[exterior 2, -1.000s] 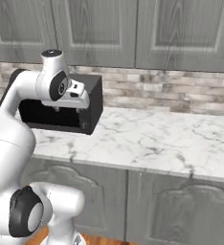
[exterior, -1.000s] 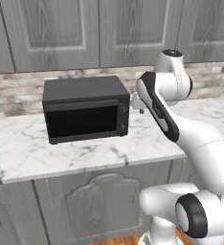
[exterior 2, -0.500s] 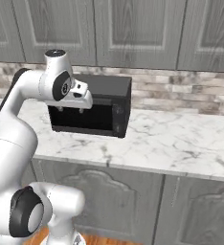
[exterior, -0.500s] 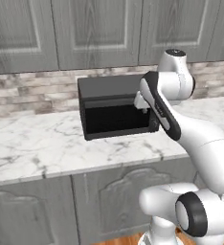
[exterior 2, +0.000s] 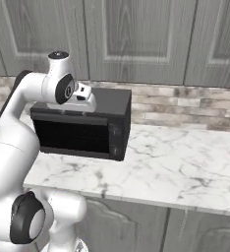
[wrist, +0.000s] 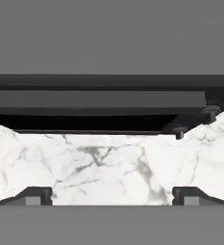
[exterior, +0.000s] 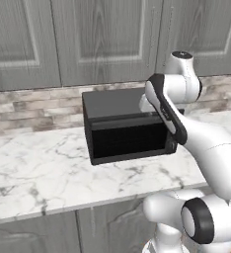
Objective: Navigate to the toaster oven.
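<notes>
**A:** What's in front of you?

**B:** A grey kitchen: you face a white marble counter under grey wall cabinets, with a brick backsplash between them and grey base cabinets below.

**A:** And the fingers?

**B:** In the hand view your gripper shows its two dark fingertips far apart at the bottom corners, spread wide with bare marble between them. They hold nothing. In the base views the hand sits up by the arm's top joint, raised above the counter.

**A:** Where is the oven?

**B:** The oven stands on the counter with its back near the backsplash, dead ahead of you. In the left base view your arm crosses in front of its right end; in the right base view your hand hangs just before its top left corner. Its dark glass door faces you, closed, with knobs down the right side.

**A:** And from the hand?

**B:** You look down over the counter at the oven's front: a dark band across the middle, its feet resting on the marble, the knob end to the right. Open marble lies between the fingertips and the oven.
</notes>
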